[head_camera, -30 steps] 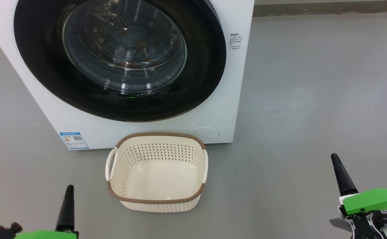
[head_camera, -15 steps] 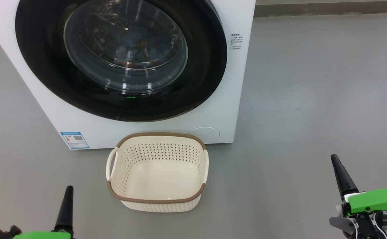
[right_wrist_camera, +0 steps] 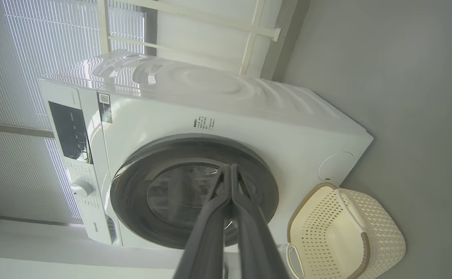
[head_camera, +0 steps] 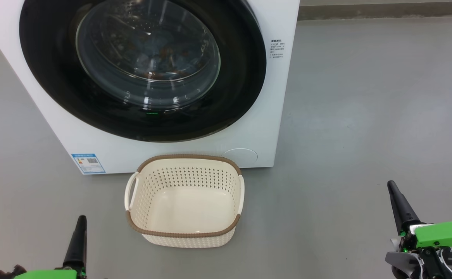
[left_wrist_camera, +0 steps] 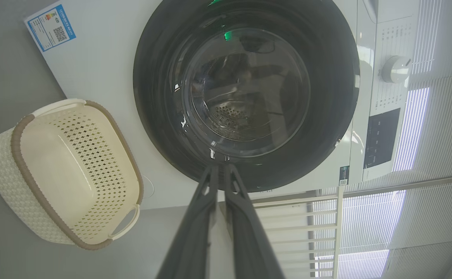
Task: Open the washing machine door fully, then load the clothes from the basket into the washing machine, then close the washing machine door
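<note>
A: What is hard to make out here?
B: The clothes (head_camera: 164,58), mostly. In the head view they are dim blue and orange-brown patches behind the domed glass. Glare smears them, so I cannot tell one garment from the other. That view's upper edge cuts off the top of the washing machine (head_camera: 171,155) and the upper arc of the washing machine door (head_camera: 51,85).
A: And the door itself?
B: It lies closed against the white front, and in the left wrist view its black ring is partly hidden by the gripper's fingers and cut off by the upper edge. A small green light (head_camera: 153,113) glows near its lower edge.
A: The basket?
B: The basket (head_camera: 187,157) stands on the grey floor (head_camera: 365,97) just in front of the machine, right of the blue label (head_camera: 88,163), with its cream bottom bare. Whether it touches the machine I cannot tell.
A: Now the claws.
B: The left gripper (left_wrist_camera: 221,167) has its two dark fingers drawn together, with a hairline slit near the tips and nothing in it. The right gripper (right_wrist_camera: 229,166) is pressed closed, tips meeting, and also grips nothing. Both hang in the air pointing toward the door and touch nothing. In the head view each shows as one dark spike rising from a green housing (head_camera: 443,234) at a lower corner. They sit wide of the basket on either side, and the bottom edge cuts the housings off
</note>
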Robot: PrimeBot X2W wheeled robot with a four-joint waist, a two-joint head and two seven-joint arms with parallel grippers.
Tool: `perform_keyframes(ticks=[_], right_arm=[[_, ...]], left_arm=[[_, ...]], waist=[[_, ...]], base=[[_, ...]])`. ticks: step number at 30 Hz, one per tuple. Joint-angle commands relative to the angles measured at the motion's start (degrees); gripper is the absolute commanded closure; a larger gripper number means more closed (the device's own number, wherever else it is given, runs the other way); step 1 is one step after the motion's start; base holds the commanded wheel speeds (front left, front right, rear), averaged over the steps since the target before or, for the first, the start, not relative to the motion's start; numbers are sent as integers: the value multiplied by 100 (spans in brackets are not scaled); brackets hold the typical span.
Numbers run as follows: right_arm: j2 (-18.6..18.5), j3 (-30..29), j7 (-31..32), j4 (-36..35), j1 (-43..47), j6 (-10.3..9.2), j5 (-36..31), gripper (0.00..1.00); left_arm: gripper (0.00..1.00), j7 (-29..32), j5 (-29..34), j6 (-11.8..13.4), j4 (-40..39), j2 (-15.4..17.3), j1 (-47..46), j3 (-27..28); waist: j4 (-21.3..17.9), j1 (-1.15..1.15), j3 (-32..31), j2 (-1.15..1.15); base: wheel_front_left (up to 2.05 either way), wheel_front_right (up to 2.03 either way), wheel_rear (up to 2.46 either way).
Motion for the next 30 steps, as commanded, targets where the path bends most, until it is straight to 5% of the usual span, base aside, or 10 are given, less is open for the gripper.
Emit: perform_keyframes(ticks=[1, 13, 30], right_arm=[[-17, 16, 74, -128, -177, 3, 172, 100], [99, -135, 276, -123, -178, 1, 768, 100], [108, -148, 289, -122, -179, 1, 780, 100]], left_arm=[[100, 55, -171, -2, -122, 19, -265, 207], [100, 253, -717, -3, -123, -95, -290, 352], [100, 259, -734, -3, -123, -99, -291, 356]], waist=[[2, 0, 0, 0], [18, 0, -4, 0], [19, 0, -4, 0]], base=[[0, 0, 0], [0, 0, 0], [0, 0, 0]])
